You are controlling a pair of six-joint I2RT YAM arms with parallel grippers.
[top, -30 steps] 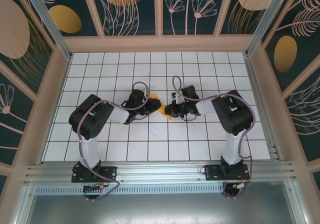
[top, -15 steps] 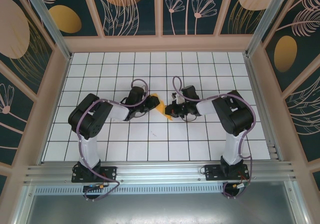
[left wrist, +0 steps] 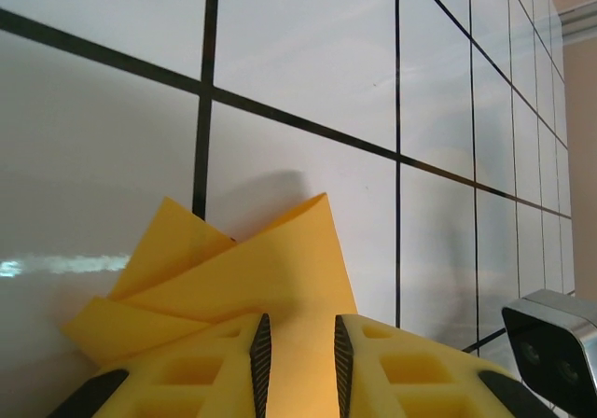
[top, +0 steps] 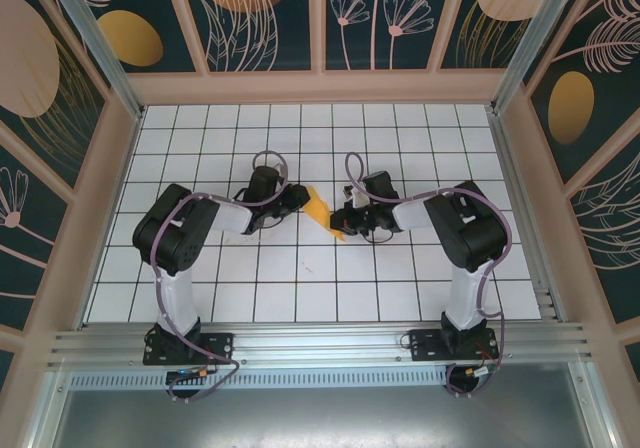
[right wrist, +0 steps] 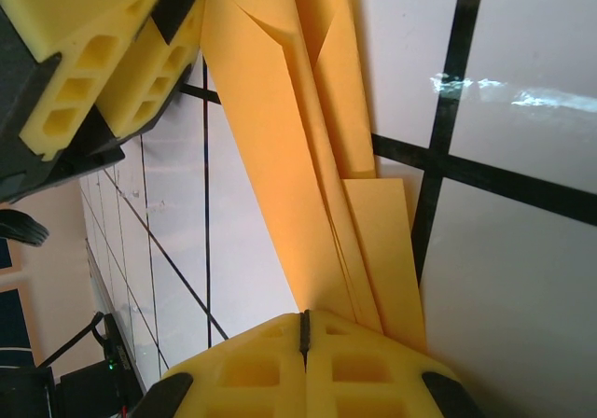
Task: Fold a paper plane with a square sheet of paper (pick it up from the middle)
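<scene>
While only the right fingers (right wrist: 373, 376) stay clamped on the paper plane (top: 318, 211), the left wrist pivots toward the surface's (top: 200, 288) far edge.

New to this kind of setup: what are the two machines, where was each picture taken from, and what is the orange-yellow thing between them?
These are two robot arms bolted at the table's near edge, the left arm and the right arm, each ending in a two-finger gripper. The wide picture looks down from above and behind them onto the white tiled table. The other two come from cameras on the wrists, each looking out past its own gripper. The orange-yellow thing is folded paper, creased into several layers, partway to a paper plane. The left gripper is partly open near one end and the right gripper pinches the other, with the paper spanning between them.
</scene>
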